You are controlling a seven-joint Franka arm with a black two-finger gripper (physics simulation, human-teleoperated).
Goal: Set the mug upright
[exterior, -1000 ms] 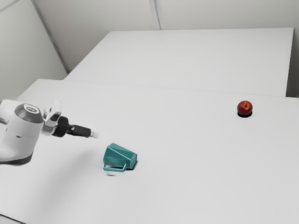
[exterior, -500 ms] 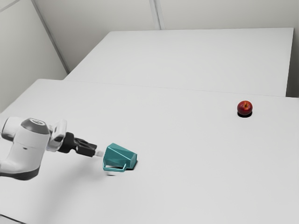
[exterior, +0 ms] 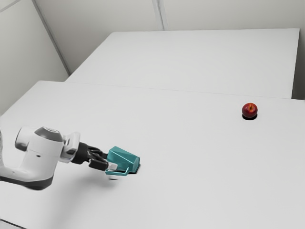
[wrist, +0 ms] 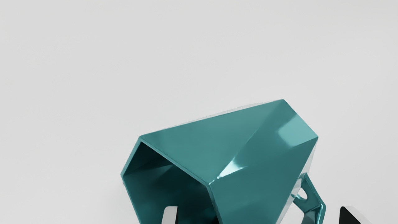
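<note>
Mug (exterior: 125, 159) lies on its side at about seven o'clock from the exterior view's centre, its mouth (wrist: 174, 186) facing roughly nine, towards the gripper (wrist: 261, 214). The jaws stand wide apart, gripping nothing: one tip is by the mouth, the other out beyond the handle (wrist: 314, 199). A good grasp likely wants one tip clearly inside the rim and an even squeeze, then a slow lift and turn, lest the slanted sides slip.

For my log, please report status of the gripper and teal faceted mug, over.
Black gripper open. Teal faceted mug lying on its side. Round red apple well apart, not in the way.
</note>
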